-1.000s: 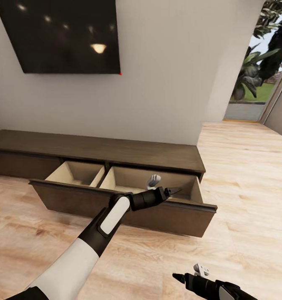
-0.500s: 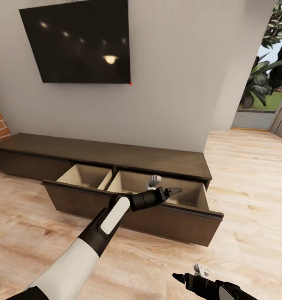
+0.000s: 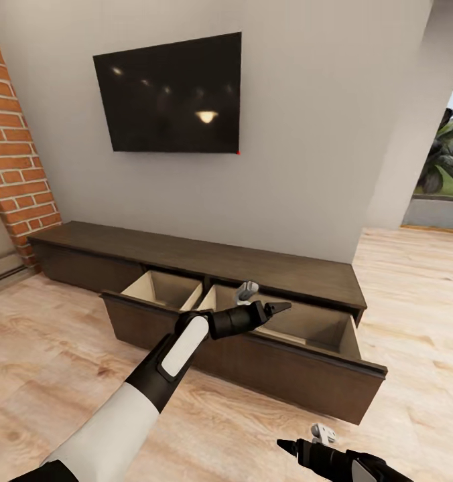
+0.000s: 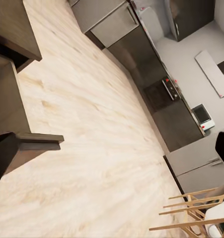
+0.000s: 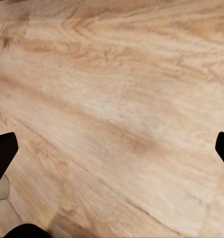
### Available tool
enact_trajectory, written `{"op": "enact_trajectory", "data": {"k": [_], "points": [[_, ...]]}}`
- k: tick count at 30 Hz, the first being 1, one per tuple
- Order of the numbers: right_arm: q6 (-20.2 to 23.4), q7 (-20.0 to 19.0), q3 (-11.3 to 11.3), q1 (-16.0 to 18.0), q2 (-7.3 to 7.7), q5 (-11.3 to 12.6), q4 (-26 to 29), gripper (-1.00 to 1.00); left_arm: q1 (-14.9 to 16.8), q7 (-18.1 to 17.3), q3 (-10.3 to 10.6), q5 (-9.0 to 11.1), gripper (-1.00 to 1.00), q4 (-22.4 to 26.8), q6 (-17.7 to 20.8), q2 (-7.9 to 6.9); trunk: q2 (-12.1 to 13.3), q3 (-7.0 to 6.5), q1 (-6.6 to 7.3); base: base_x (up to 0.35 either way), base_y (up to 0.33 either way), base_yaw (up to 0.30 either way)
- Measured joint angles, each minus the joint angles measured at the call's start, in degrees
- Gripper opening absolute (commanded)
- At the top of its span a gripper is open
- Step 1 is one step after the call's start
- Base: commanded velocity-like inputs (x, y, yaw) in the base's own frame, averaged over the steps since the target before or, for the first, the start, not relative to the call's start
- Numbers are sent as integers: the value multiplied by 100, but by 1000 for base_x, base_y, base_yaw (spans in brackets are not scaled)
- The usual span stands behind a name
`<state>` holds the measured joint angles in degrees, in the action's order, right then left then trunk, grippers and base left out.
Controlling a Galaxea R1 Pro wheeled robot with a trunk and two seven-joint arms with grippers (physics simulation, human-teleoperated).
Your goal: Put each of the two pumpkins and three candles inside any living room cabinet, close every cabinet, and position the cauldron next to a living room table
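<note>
Cabinet (image 3: pixel 206 258) sits just beyond and below my left gripper (image 3: pixel 280 308), wide drawer (image 3: pixel 300 365) pulled out beneath it. Left jaw spread: cannot tell. Right gripper (image 5: pixel 112 148) spread wide, empty, over wood floor (image 5: pixel 116 89).

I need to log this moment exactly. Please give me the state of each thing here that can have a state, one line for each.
cabinet: open, its wide drawer pulled out.
drawer: open; no pumpkin or candle visible in the part of it that shows.
television: off, its screen dark.
left gripper: open, empty, over the open drawer.
right gripper: open, empty, low over the floor.
</note>
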<state>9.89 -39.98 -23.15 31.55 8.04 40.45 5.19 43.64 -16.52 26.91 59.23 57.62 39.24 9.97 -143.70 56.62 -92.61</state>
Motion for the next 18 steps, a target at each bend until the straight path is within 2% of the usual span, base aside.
{"op": "enact_trajectory", "data": {"k": [18], "points": [[33,9,6,0,1,-8,0,100,0,0,0,-1,100,-9,-8,0,24,-312,46,0,0,272]]}}
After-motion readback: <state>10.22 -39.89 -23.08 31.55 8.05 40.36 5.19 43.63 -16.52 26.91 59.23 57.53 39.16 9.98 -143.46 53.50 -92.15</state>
